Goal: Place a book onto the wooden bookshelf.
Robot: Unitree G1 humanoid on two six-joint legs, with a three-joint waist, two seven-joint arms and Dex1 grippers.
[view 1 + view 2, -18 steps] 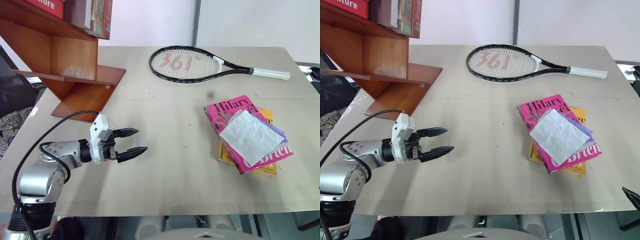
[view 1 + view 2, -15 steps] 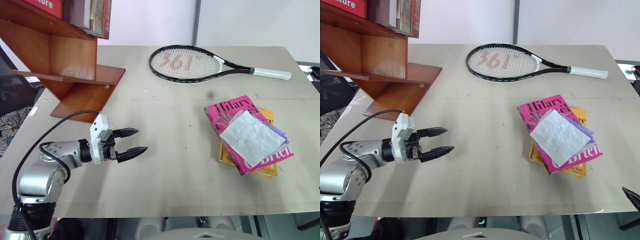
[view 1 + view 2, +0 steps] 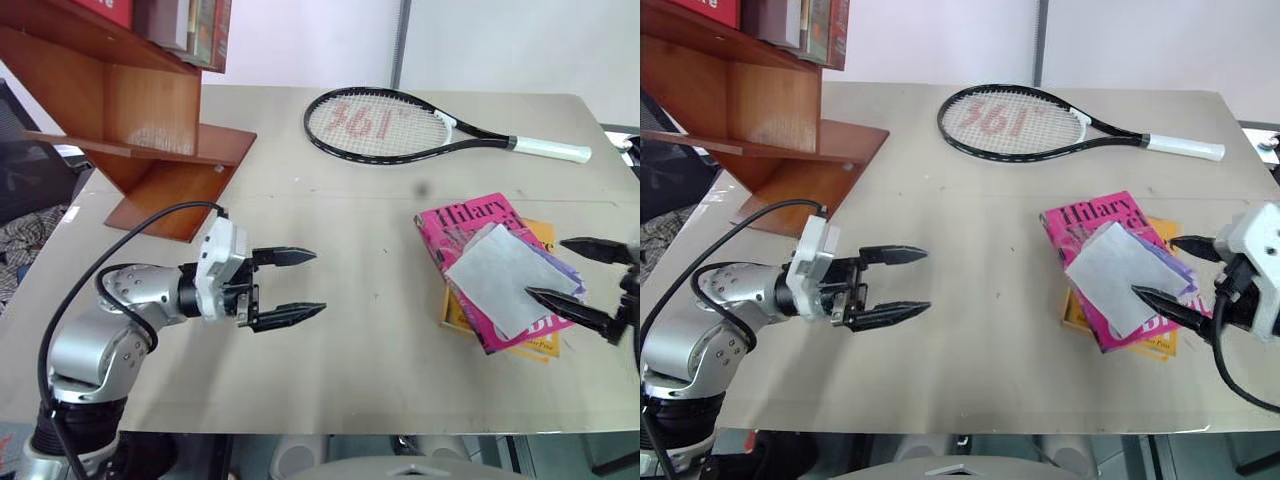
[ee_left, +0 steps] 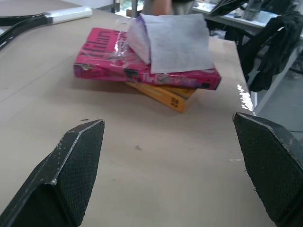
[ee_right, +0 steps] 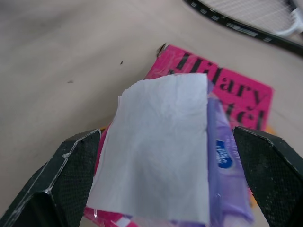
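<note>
My two grippers are open and empty; the book lies on the table under my right gripper.

In the head views, the pink book (image 3: 470, 245) lies on a yellow-orange book (image 3: 535, 345), with a white paper (image 3: 505, 278) on its cover. My right gripper (image 3: 1162, 275) hovers at its right edge, fingers wide apart, holding nothing. My left gripper (image 3: 300, 286) is well apart from it, also spread wide and empty. The wooden bookshelf (image 3: 140, 110) stands at the far left of the table (image 3: 340, 370), and a tennis racket (image 3: 400, 125) lies at the far side. In the left wrist view, the book is ahead, between my fingers (image 4: 71, 165). In the right wrist view, the paper and book lie just under my open fingers (image 5: 71, 170).
</note>
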